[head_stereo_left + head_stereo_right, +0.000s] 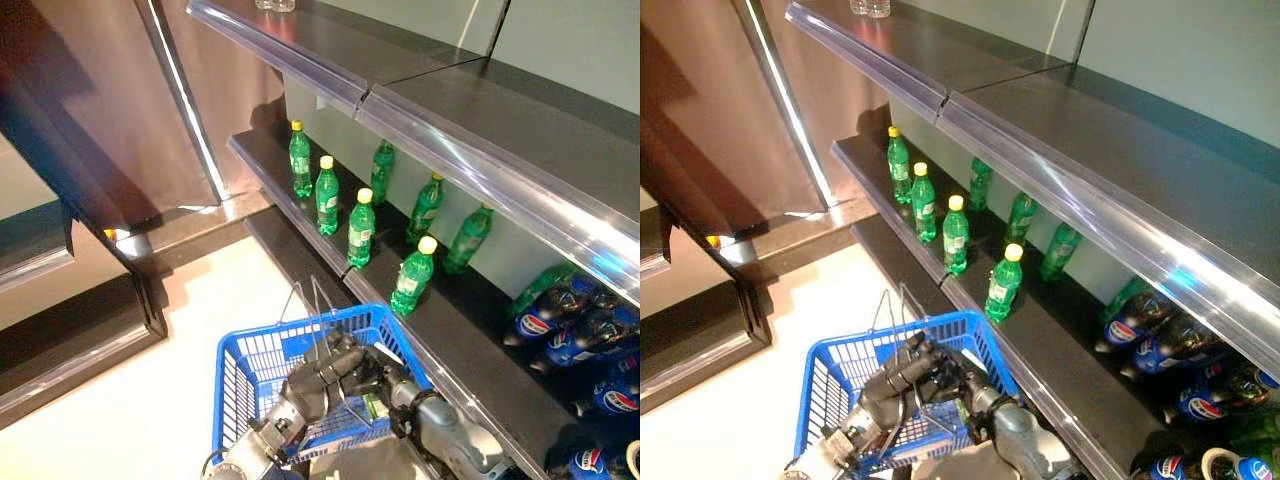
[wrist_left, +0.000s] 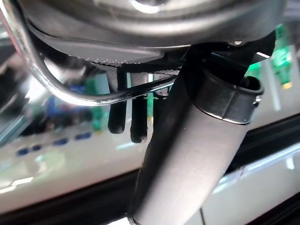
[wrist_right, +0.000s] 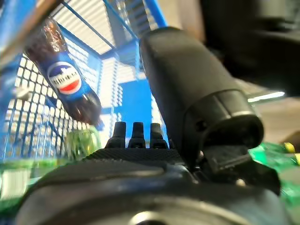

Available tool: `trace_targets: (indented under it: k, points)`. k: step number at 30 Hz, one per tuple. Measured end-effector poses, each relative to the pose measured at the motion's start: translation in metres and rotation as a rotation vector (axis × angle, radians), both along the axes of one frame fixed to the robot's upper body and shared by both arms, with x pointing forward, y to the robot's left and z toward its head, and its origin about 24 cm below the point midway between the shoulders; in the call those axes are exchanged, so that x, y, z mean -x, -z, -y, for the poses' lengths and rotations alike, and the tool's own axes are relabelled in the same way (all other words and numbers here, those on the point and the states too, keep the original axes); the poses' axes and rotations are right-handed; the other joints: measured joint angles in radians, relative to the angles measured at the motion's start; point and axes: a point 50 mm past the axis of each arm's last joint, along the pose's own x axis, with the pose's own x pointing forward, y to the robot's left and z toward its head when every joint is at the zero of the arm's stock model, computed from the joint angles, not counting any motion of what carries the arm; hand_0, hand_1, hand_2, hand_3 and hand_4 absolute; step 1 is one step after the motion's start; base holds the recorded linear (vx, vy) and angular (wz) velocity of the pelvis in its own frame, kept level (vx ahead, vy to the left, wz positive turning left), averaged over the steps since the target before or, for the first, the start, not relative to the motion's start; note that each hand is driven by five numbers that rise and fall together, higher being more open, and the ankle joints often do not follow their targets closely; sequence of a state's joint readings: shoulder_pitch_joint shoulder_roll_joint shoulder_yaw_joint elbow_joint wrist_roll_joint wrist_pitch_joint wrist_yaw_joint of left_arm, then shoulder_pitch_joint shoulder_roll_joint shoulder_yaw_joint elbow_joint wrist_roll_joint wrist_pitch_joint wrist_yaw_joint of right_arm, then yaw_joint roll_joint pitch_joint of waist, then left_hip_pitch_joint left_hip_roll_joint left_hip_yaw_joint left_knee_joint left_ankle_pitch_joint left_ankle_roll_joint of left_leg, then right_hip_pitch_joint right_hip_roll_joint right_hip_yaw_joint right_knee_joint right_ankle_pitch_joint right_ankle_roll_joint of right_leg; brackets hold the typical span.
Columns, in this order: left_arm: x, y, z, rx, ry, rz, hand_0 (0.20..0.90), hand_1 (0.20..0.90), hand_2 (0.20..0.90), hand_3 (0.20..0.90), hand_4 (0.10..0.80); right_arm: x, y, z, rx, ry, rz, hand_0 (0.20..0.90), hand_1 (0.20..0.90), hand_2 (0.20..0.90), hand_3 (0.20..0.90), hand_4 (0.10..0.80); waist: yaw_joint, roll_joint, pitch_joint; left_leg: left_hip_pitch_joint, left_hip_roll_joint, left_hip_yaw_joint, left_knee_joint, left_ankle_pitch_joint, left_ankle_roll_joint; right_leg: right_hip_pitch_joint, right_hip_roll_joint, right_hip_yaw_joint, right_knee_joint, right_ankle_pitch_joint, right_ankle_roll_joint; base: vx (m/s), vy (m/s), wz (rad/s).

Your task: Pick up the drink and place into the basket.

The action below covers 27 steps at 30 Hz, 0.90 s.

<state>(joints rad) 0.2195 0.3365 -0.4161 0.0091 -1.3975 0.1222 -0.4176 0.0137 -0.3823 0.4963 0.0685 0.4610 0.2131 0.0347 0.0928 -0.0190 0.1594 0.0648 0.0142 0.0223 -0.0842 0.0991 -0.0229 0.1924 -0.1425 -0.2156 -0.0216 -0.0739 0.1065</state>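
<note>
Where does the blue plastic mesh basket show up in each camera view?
Left eye view: the blue plastic mesh basket sits at bottom centre.
Right eye view: it sits at the bottom, left of centre.
Left wrist view: no clear blue mesh; only a curved metal wire, probably its handle.
Right wrist view: its mesh wall fills the left side.
Shared landmark: the green bottles with yellow caps on the shelf beside it.
</note>
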Motion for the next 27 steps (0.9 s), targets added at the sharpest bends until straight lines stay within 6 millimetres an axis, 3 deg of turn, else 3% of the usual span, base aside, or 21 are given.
trace_targets:
  k: [4, 11, 18, 27]
  points:
    - [0.0, 0.002, -0.013, -0.019, -0.068, -0.022, 0.3, 0.3, 0.3, 0.2, 0.1, -0.006, -0.014, 0.005, -0.023, -0.012, 0.081, 0.9, 0.9, 0.9, 0.9, 0.8, -0.018, -0.007, 0.006, 0.0, 0.0, 0.001, 0.0, 0.0, 0.0, 0.0, 0.0, 0.002, 0.0, 0.0, 0.0, 0.0, 0.0, 0.0]
    - [-0.004, -0.001, -0.015, 0.021, -0.142, -0.004, 0.3, 0.3, 0.3, 0.2, 0.1, -0.01, -0.025, 0.005, -0.055, -0.035, 0.18, 0.9, 0.9, 0.9, 0.9, 0.8, -0.015, -0.007, 0.008, 0.001, 0.001, 0.009, 0.0, -0.001, 0.001, -0.001, 0.0, 0.004, 0.0, 0.0, 0.0, 0.0, 0.0, 0.0]
    - [-0.009, -0.004, -0.027, 0.027, -0.226, 0.022, 0.3, 0.3, 0.3, 0.2, 0.1, -0.015, -0.054, 0.005, -0.116, -0.025, 0.351, 0.9, 0.9, 0.9, 0.9, 0.8, -0.016, -0.004, 0.01, -0.002, 0.001, 0.013, 0.0, -0.003, 0.001, -0.007, -0.001, 0.007, 0.0, 0.0, 0.0, -0.008, 0.002, -0.01]
    - [0.002, 0.008, -0.021, -0.024, -0.223, -0.103, 0.3, 0.3, 0.3, 0.2, 0.1, -0.017, -0.159, 0.002, -0.378, 0.219, 0.983, 0.9, 0.9, 0.9, 0.9, 0.8, -0.028, 0.002, 0.015, -0.001, 0.002, 0.035, 0.0, -0.006, 0.002, -0.018, -0.002, 0.029, 0.001, 0.002, 0.001, -0.014, 0.009, -0.06]
